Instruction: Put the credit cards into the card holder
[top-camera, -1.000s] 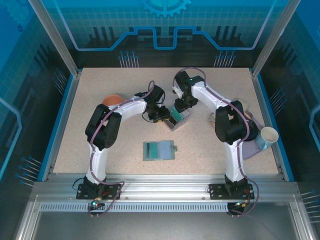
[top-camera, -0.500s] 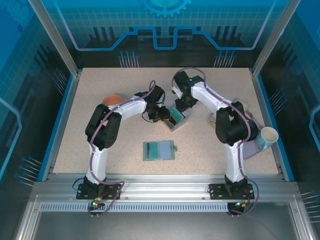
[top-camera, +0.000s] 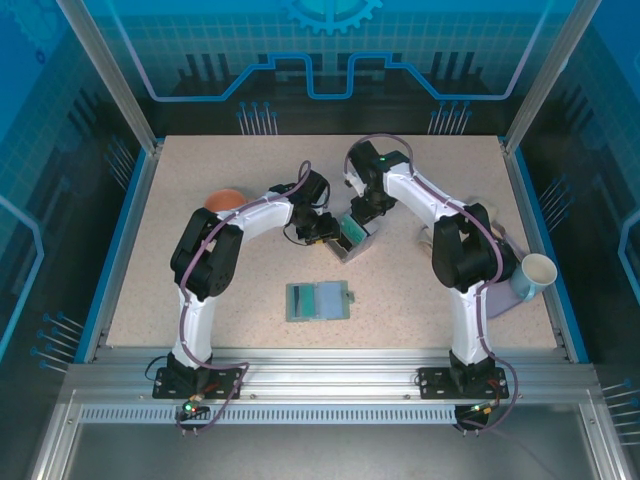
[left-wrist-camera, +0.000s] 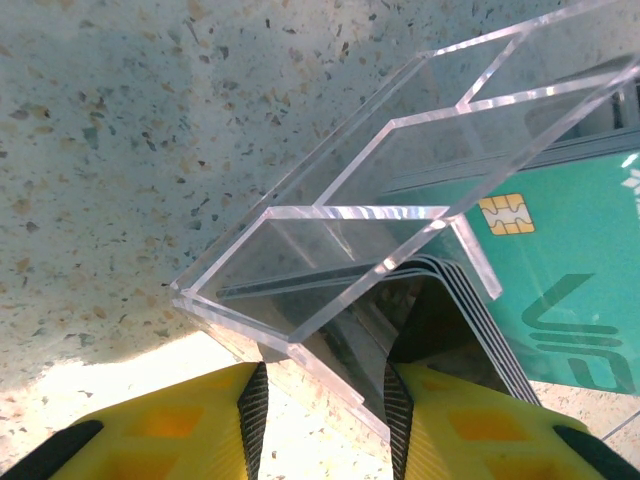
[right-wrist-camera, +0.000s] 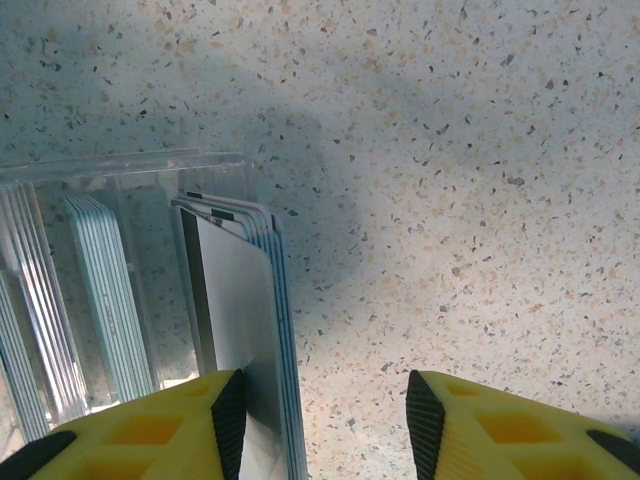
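Note:
A clear box (top-camera: 352, 241) holding the credit cards (top-camera: 349, 234) stands tilted at mid-table, between both grippers. My left gripper (left-wrist-camera: 320, 392) is shut on the clear box's (left-wrist-camera: 330, 212) near end wall. A teal chip card (left-wrist-camera: 570, 262) and a stack of card edges (left-wrist-camera: 478, 318) show behind it. My right gripper (right-wrist-camera: 325, 402) is open above the box (right-wrist-camera: 120, 165). A whitish stack of credit cards (right-wrist-camera: 235, 300) leans against its left pad, with bare table up to the right pad. The card holder (top-camera: 319, 300) lies open and flat, nearer the arm bases.
More card stacks (right-wrist-camera: 100, 290) stand in the box's other compartments. An orange bowl (top-camera: 225, 198) sits behind the left arm. A white cup (top-camera: 538, 270) and a pale blue item (top-camera: 505, 245) lie at the right edge.
The right jaws narrowed a little over the box. Both arms and the card holder stay almost where they were.

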